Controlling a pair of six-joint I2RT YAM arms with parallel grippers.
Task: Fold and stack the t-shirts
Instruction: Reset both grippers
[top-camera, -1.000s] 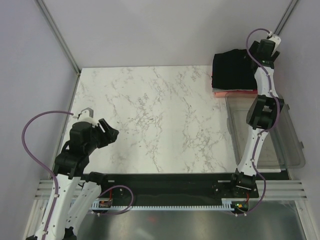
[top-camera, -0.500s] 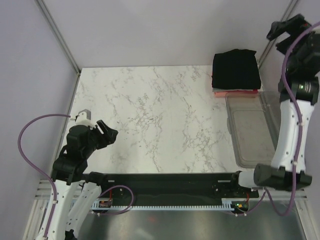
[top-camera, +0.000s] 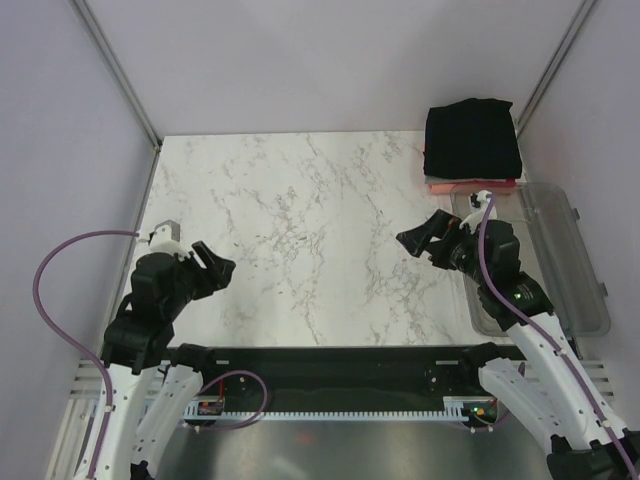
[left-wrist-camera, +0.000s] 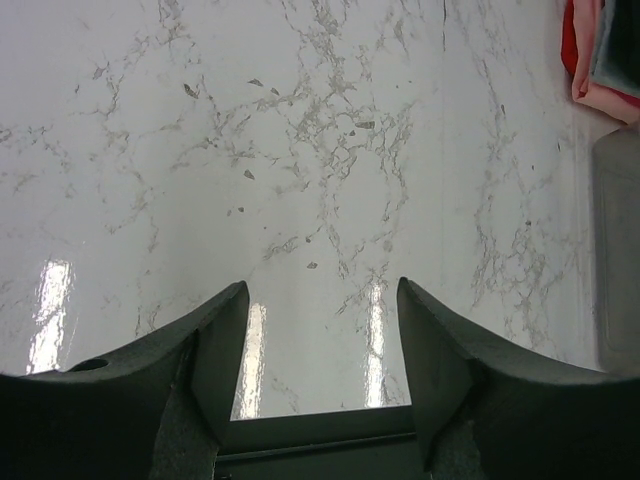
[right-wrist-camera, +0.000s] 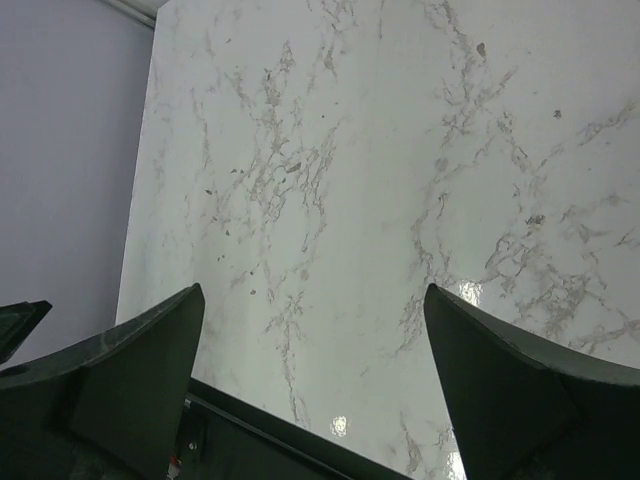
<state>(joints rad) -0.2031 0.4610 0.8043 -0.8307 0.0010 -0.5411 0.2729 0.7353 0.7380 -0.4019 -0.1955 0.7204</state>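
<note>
**Claw state.** The left claw is spread, with nothing between its fingers. The left wrist view shows only marble and the black rail in the gap. It hangs over the near-left part of the white marble-patterned desk, close to the desk's left edge and to the grey side wall. The right claw is spread wide and also holds nothing. The right wrist view shows bare marble between its two dark fingers. It sits over the right part of the desk, just beside the left rim of the clear plastic bin, and points left toward the desk's middle.

**Task items.** You find the folded plain black t-shirt on top of a stack in the far right corner of the desk. The folded red-pink t-shirt lies beneath it and shows only as a thin strip along the stack's near edge. That near edge meets the far rim of the bin. You cannot tell from these views whether they touch.

**Edges and room.**
- The two claws stand well apart, with open marble surface between them.
- The right forearm crosses above the bin.
- The slanted metal frame post runs close behind the stack.
- The black rail borders the desk's near edge, between the two arm bases.
- A purple cable loops out to the left of the left arm, toward the side wall.
</note>
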